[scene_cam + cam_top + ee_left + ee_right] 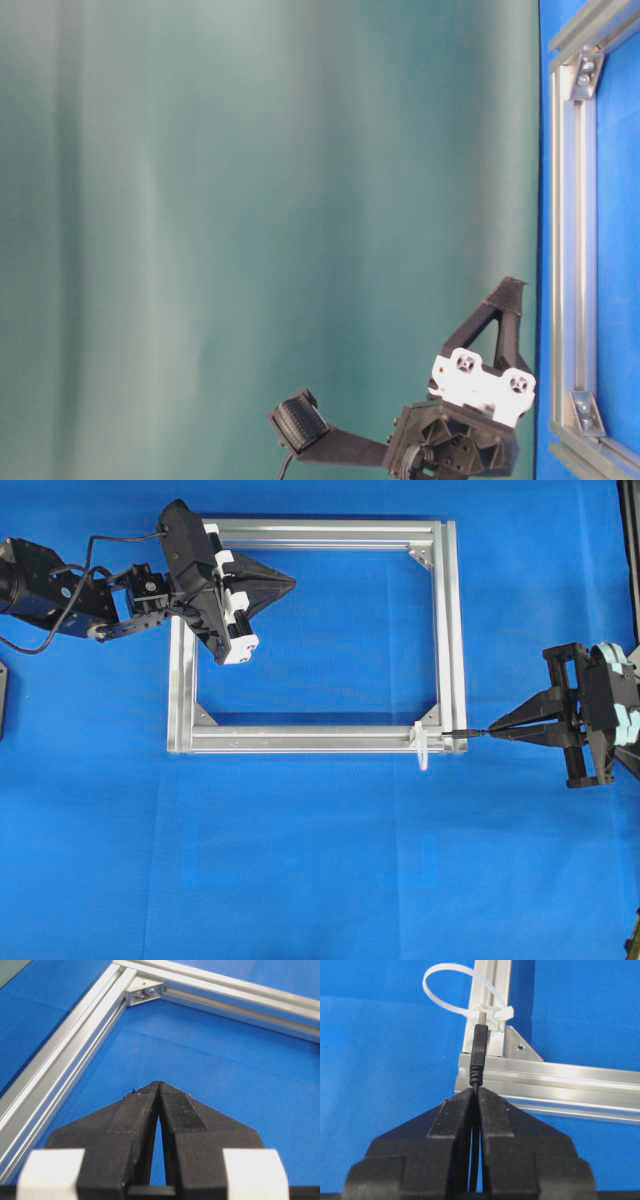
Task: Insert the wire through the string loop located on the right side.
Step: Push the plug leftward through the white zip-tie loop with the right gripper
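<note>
The wire's dark plug [479,1052] sticks out ahead of my right gripper [476,1091], which is shut on the thin black cable just behind it. The plug lies over the silver frame's rail [560,1085]. Its metal tip meets the white clasp of the string loop [502,1011], and the loop's ring arcs up and to the left of it. From overhead, the plug [455,736] points left at the string loop [422,748] on the frame's front right corner, with my right gripper [490,732] right of it. My left gripper [293,581] is shut on nothing, over the frame's back left.
The aluminium frame [310,740] lies flat on the blue cloth, with triangular brackets in its corners [145,994]. The left arm [450,440] shows in the table-level view beside the frame's rail [575,250]. A dark object sits at the left edge [2,695].
</note>
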You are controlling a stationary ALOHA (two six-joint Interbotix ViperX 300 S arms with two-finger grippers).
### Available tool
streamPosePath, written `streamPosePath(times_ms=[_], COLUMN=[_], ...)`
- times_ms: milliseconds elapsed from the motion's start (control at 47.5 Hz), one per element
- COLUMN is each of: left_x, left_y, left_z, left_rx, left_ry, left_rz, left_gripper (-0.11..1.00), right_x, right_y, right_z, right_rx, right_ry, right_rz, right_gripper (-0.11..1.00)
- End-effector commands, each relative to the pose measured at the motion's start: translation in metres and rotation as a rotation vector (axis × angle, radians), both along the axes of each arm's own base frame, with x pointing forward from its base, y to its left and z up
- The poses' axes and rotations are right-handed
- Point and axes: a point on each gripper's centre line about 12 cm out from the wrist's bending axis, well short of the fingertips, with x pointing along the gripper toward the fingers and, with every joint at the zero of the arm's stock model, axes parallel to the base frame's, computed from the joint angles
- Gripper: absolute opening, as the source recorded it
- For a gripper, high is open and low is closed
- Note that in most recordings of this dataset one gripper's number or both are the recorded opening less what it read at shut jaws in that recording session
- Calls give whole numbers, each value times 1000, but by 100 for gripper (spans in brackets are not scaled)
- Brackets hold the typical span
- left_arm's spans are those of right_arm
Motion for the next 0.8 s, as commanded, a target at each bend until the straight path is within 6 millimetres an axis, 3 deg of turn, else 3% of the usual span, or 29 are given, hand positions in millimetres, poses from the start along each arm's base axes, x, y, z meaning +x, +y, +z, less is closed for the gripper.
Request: streamPosePath(times_ms=[0,316,780], left_x=[2,2,2], left_y=[0,-1,-1], left_z=[16,16,16], left_rx=[14,14,16], left_ry=[-44,-44,-43], left_rz=[-4,-5,-7], left_gripper=[0,0,0], right_x=[3,12,61], right_y=[0,1,6], right_z=[4,1,-4], right_rx=[2,1,-11], right_ry=[-15,0,-57], right_rz=[-3,-5,-15], right_gripper=[-4,-4,-4])
